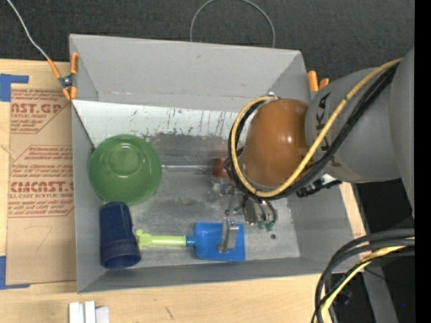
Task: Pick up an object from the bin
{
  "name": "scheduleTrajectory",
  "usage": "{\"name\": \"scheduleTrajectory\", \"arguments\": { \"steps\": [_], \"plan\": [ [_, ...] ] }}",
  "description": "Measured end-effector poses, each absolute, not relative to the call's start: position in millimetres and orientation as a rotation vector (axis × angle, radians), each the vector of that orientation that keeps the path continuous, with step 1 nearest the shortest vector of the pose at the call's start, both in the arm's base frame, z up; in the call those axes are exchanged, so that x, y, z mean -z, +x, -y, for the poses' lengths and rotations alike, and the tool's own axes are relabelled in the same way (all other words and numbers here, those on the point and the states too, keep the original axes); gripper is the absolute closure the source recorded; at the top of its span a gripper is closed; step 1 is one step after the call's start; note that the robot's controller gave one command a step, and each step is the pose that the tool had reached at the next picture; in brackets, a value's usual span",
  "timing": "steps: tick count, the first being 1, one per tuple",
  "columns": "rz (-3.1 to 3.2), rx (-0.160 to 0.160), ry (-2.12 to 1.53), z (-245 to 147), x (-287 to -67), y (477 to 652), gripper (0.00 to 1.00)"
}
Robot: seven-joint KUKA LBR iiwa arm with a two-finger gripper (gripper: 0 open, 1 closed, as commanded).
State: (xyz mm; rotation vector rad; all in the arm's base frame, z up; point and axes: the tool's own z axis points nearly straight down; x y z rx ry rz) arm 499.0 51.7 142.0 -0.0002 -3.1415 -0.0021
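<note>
— Where is the gripper?
— The gripper sits low over a blue scoop with a pale green handle, by the bin near wall, right of centre (how far open, I cannot tell).
— And left?
— A dark blue cup; farther back, a green bowl.

in the bin the bowl sits at the left. the cup lies just in front of it, in the near left corner. right of the cup lies the scoop, handle end just beside the cup. the hand is over the scoop's far right end.
</note>
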Motion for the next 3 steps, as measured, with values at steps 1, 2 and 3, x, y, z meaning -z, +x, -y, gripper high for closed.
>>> {"name": "scheduleTrajectory", "arguments": {
  "steps": [1, 2, 3],
  "plan": [
    [3.133, 0.003, 0.001, -50.4, -66.5, 490.2, 0.00],
    [3.142, 0.004, -0.201, -54.0, -70.6, 483.9, 0.00],
    [3.112, 0.006, 0.407, -41.3, -70.3, 487.6, 1.00]
  ]
}}
